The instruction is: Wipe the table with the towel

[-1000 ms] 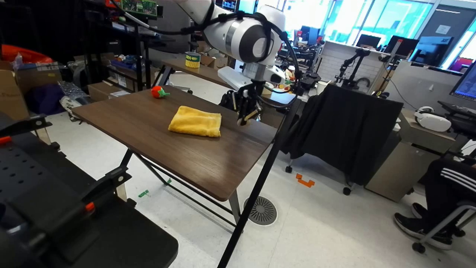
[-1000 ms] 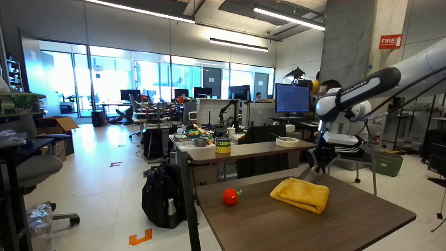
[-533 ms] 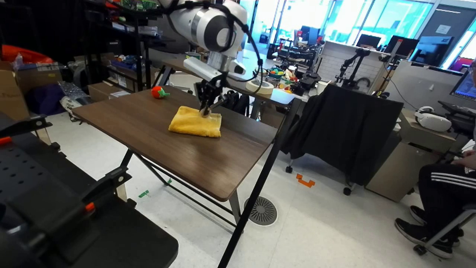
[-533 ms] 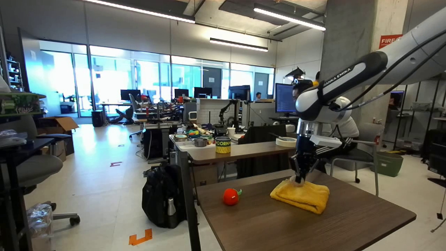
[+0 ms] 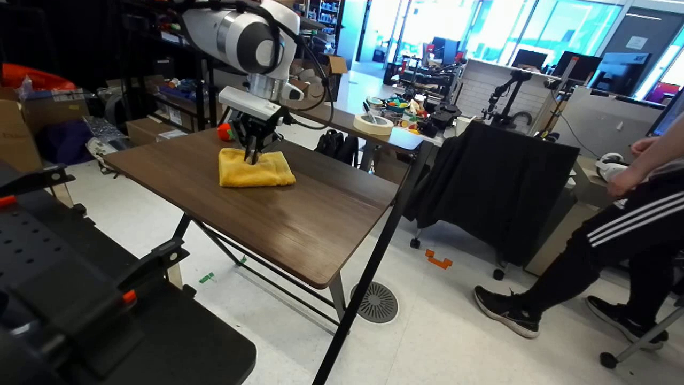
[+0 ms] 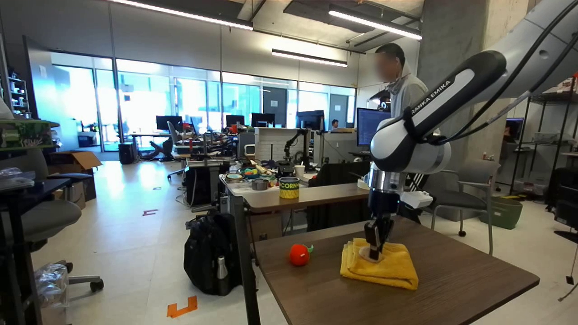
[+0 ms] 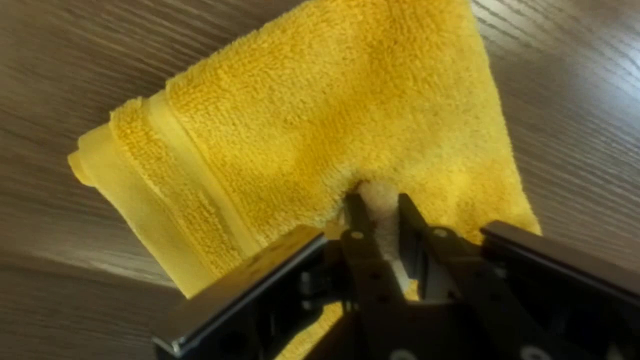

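Gripper (image 7: pixel 378 197) clamped on beige piece (image 7: pixel 381 206), resting on folded yellow terry towel (image 7: pixel 320 115), wood-grain tabletop (image 5: pixel 299 235) beneath. Likely light, soft, may bunch; best pinched by hem (image 7: pixel 145 205), nine o'clock in wrist view.

Worktop (image 6: pixel 460 289): is carrying a towel (image 6: pixel 397 271) and, apart from it at left in an exterior view, a toy tomato (image 6: pixel 299 255).
End effector (image 7: pixel 378 202): is standing over the towel; a small beige piece (image 7: pixel 380 194) is sitting between its fingertips (image 7: pixel 357 212), touching the towel.
Raised shelf (image 6: pixel 334 193): is running behind the worktop, bearing a corn can (image 6: pixel 289 188) at left and a tape roll (image 5: pixel 373 125) at right.
Backpack (image 6: pixel 205 253): is resting on the floor (image 6: pixel 135 243), left of the worktop in an exterior view, a bottle (image 6: pixel 222 271) standing at its lower right.
Floor drain (image 5: pixel 380 302): is lying partly behind a worktop leg (image 5: pixel 368 275).
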You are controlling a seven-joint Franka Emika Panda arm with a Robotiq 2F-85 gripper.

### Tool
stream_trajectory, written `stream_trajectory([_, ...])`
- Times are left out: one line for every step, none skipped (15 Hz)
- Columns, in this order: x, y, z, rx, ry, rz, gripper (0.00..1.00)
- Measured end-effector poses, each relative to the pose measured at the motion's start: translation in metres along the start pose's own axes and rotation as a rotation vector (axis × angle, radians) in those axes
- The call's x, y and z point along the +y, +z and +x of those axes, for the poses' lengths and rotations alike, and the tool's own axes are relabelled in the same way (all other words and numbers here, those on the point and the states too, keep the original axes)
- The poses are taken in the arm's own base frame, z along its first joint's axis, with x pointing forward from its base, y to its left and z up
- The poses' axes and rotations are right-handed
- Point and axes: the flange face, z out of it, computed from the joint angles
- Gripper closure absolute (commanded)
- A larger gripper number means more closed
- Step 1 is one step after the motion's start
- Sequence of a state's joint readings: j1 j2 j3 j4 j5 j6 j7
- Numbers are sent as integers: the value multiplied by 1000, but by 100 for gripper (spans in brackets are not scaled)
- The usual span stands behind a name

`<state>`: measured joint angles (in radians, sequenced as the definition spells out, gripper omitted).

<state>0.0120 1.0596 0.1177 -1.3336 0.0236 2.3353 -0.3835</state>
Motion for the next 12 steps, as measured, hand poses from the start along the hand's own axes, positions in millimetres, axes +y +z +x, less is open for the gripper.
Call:
stream_trajectory([-9,1,-2,25,-44,-10,100])
stream_trajectory([-17,3,-6,47,-84,-21,100])
stream_trajectory([-22,4,-13,55,-111,-29,100])
stream_trajectory([-26,4,-21,49,-132,-35,100])
stream_trajectory([-26,3,-31,37,-140,-35,75])
stream_trajectory([-25,1,-42,21,-139,-31,74])
stream_trajectory([-22,-2,-55,6,-132,-27,65])
stream_trajectory([-16,-8,-69,-8,-126,-23,57])
stream_trajectory([-7,-15,-83,-17,-115,-22,72])
stream_trajectory([5,-26,-96,-18,-96,-23,64])
stream_trajectory([18,-37,-107,-13,-79,-27,58])
stream_trajectory([28,-46,-115,-9,-69,-31,57])
